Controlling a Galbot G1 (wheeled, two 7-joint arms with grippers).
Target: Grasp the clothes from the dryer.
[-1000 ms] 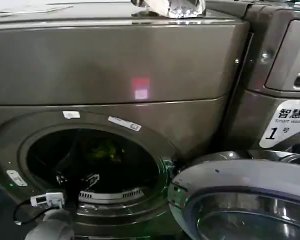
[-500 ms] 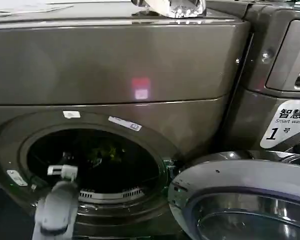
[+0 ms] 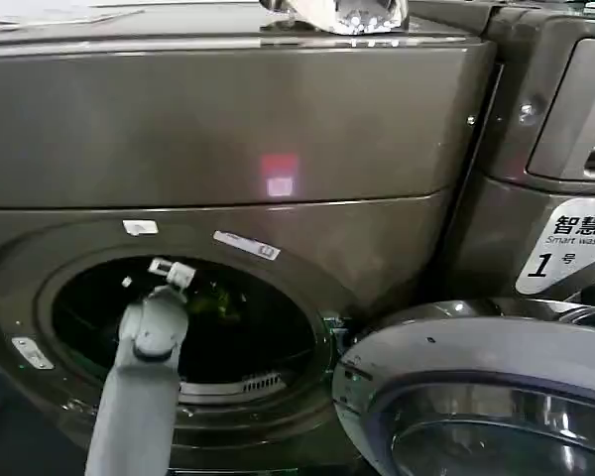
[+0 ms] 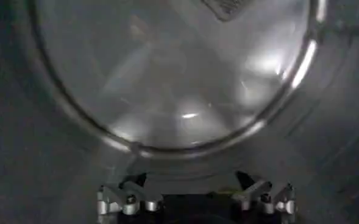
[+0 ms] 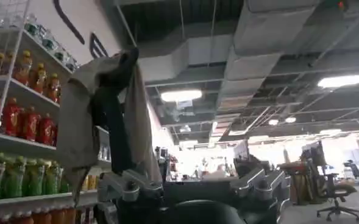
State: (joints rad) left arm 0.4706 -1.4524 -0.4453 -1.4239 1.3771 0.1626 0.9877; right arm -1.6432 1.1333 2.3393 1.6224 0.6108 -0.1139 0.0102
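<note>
The left gripper [image 4: 195, 198] has its two fingers [image 4: 119, 199] spread wide apart with nothing between them; it points into the shiny round drum [image 4: 167, 73], which curves all around in front of it; in the head view the left gripper [image 3: 171, 270] sits at the end of a long grey arm [image 3: 139, 397] that reaches up from below and goes in through the round mouth of the dryer [image 3: 228, 129]; the clothes [image 3: 210, 297] are a small yellow-green bundle lying deep in the dark drum, just beside the gripper tip in that view; I cannot tell if the gripper touches the bundle; the dryer is big and bronze-grey with a plain front panel; its round door [image 3: 476, 397] hangs open on the robot's right side, with a glass window in it; a second machine [image 3: 555, 129] stands beside the dryer on that side, and it has a white sticker [image 3: 565, 248] with a "1" on it; the right gripper [image 5: 194, 185] is held up high and away from the dryer, its fingers apart and holding nothing, and it points at a ceiling [image 5: 258, 49] with lights; shelves [image 5: 21, 109] of bottles stand nearby, and a grey cloth [image 5: 106, 115] hangs there.
</note>
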